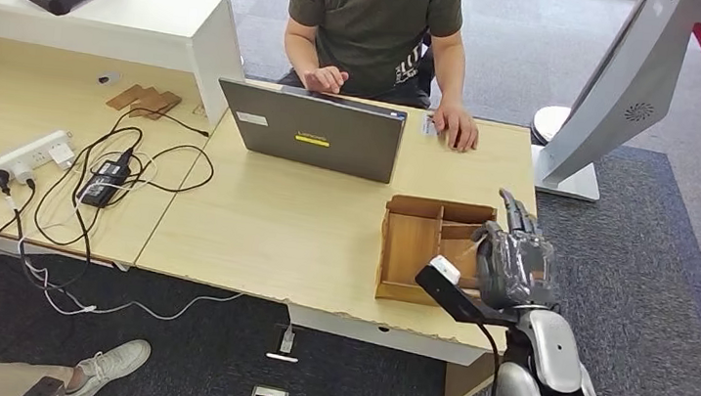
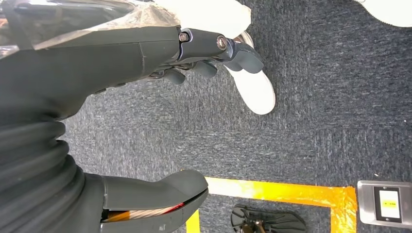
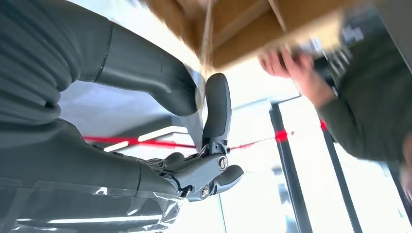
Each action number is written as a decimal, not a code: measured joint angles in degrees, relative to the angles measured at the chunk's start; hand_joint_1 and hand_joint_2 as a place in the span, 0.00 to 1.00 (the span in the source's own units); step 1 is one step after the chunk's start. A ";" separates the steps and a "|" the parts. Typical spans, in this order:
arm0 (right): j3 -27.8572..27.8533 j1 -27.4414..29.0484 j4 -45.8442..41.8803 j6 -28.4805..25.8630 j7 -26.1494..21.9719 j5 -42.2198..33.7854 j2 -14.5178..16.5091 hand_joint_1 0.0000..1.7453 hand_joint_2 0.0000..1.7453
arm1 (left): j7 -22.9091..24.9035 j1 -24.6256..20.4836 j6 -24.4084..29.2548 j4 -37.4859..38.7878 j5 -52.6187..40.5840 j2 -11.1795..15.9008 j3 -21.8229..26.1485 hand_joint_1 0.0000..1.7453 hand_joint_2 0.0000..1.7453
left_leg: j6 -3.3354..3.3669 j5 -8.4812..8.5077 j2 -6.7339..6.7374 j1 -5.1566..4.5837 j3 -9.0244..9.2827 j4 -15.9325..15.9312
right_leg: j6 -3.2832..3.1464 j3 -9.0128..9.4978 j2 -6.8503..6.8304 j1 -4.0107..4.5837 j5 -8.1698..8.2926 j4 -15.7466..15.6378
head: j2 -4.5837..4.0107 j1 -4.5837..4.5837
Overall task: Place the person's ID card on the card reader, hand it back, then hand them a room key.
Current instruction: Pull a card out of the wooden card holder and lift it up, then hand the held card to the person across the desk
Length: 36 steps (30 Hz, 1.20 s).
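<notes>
Right hand pinches a thin card edge-on.

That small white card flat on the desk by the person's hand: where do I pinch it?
Probably pinch the white card by its end nearest the laptop, coming from that side: the person's hand sits at the other end, and it lies flat.

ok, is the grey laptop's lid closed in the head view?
No, the grey laptop stands open on the light wooden table, its lid upright with its back toward the camera and the person seated behind it.
</notes>
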 joint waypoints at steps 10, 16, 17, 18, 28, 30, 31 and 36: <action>-1.18 -7.16 -3.69 4.38 -3.23 -4.52 2.06 1.00 1.00 | 2.41 -2.58 -0.72 -0.05 -3.30 -0.08 -0.10 0.00 1.00 | -0.03 0.14 0.00 0.00 -0.06 -0.01 | -0.01 -0.03 0.00 0.00 0.10 0.04 | 0.00 0.00; -0.11 -15.72 4.26 5.76 -3.14 -2.42 5.90 1.00 1.00 | 4.64 -5.60 -1.05 -0.23 -5.62 -0.73 -0.25 0.00 1.00 | -0.06 0.28 -0.03 0.01 -0.15 -0.01 | 0.01 -0.08 -0.02 0.01 0.19 0.07 | 0.00 0.01; 0.17 -16.87 5.85 5.75 -3.02 -1.70 6.53 1.00 1.00 | 4.83 -5.95 -1.05 -0.26 -5.84 -0.87 -0.27 0.00 1.00 | -0.06 0.29 -0.03 0.01 -0.15 -0.01 | 0.01 -0.08 -0.02 0.01 0.20 0.07 | 0.00 0.00; 0.45 -17.89 7.47 5.73 -2.89 -1.16 7.12 1.00 1.00 | 4.96 -6.27 -1.05 -0.29 -6.02 -1.01 -0.28 0.00 1.00 | -0.06 0.29 -0.04 0.01 -0.15 -0.01 | 0.01 -0.09 -0.02 0.01 0.20 0.08 | 0.00 0.01; 2.13 -23.27 20.85 5.00 -2.51 -0.94 11.22 1.00 1.00 | 6.13 -7.88 -1.46 -0.37 -7.16 -1.99 -0.63 0.00 1.00 | -0.06 0.28 -0.04 0.01 -0.20 0.00 | 0.01 -0.16 -0.02 0.00 0.21 0.06 | 0.00 0.00; 2.33 -23.71 22.67 4.80 -2.61 -1.08 11.67 1.00 1.00 | 6.09 -7.93 -1.52 -0.37 -7.16 -2.03 -0.64 0.00 1.00 | -0.06 0.28 -0.04 0.01 -0.20 0.00 | 0.01 -0.17 -0.02 0.01 0.21 0.06 | 0.00 0.01; 2.42 -23.89 23.43 4.72 -2.65 -1.13 11.84 1.00 1.00 | 6.08 -7.93 -1.55 -0.37 -7.16 -2.03 -0.64 0.00 1.00 | -0.06 0.28 -0.04 0.01 -0.21 0.00 | 0.01 -0.18 -0.02 0.01 0.21 0.06 | 0.00 0.00; 2.78 -24.54 26.55 4.51 -2.71 -1.27 12.29 1.00 1.00 | 6.07 -7.93 -1.57 -0.37 -7.23 -2.03 -0.64 0.00 1.00 | -0.06 0.29 -0.03 0.01 -0.21 0.00 | 0.01 -0.19 -0.02 0.00 0.21 0.06 | 0.00 0.01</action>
